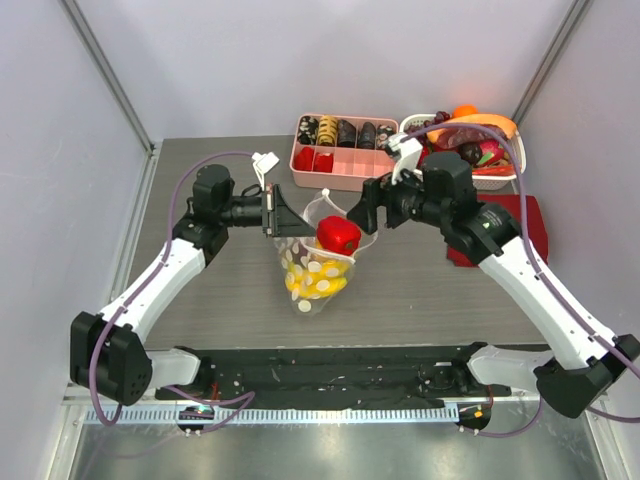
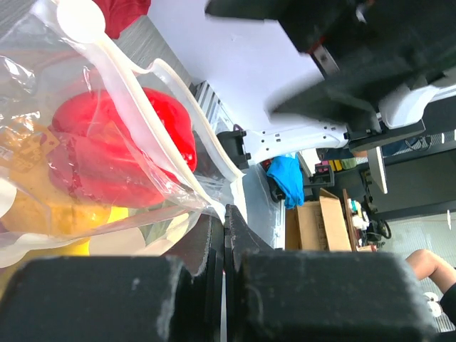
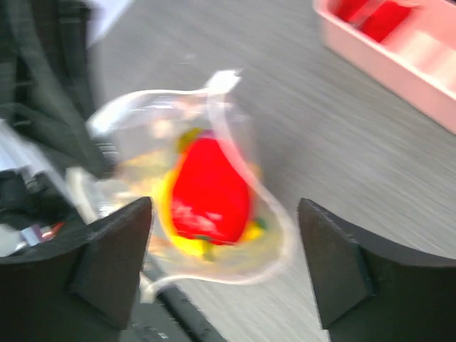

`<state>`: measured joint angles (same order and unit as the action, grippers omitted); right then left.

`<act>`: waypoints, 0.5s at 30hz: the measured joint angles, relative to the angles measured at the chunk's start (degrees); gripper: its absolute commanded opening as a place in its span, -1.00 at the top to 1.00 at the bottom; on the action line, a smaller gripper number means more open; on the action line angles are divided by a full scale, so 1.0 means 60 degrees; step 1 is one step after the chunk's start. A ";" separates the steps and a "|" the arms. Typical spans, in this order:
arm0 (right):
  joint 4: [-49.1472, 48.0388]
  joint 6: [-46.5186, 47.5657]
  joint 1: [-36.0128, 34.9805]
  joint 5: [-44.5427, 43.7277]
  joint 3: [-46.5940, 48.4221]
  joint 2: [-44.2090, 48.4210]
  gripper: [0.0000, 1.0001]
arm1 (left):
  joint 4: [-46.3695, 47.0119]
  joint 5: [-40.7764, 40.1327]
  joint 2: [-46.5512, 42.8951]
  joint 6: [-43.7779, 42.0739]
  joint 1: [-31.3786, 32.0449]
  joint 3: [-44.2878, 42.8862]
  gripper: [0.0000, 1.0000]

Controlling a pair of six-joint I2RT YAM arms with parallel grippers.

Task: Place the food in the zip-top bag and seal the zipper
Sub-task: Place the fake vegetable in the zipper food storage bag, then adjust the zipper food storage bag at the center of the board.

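Jaws: left gripper point(image 2: 224, 239) clamped on the rim of the zip-top bag point(image 1: 315, 272); right gripper point(image 1: 360, 216) wide apart, empty, just beside the mouth.
Bag held upright mid-table point(image 1: 430, 295), mouth agape, red piece point(image 1: 338, 234) uppermost over the yellow banana point(image 1: 300, 284). Judged light, soft, slippery film, prone to sag. The stiffer zipper point(image 2: 167, 114) strip is the place to pinch, opposite the left hold.

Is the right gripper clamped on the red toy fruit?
No, the right gripper is wide open, and the red toy fruit lies inside the clear bag below it.
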<state>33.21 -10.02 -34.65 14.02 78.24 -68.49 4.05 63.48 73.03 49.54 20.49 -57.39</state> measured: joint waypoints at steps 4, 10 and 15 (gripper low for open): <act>0.0481 0.0368 0.0936 -0.0273 -0.0004 -0.0164 -0.35 | -0.0007 0.0000 -0.0058 -0.0018 0.0000 0.0000 1.00; 0.1020 0.0423 0.1435 0.0324 -0.0248 -0.0991 -0.01 | -0.0098 -0.0004 -0.0262 -0.0087 0.0000 0.0000 0.99; 0.1257 0.0386 0.1428 0.1122 -0.0688 -0.1013 0.22 | -0.0372 -0.0015 -0.0375 -0.0248 0.0000 0.0000 1.00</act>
<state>40.75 -7.70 -26.09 20.75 74.11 -74.56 1.83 63.40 70.78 48.05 20.49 -57.39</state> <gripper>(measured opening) 0.423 0.018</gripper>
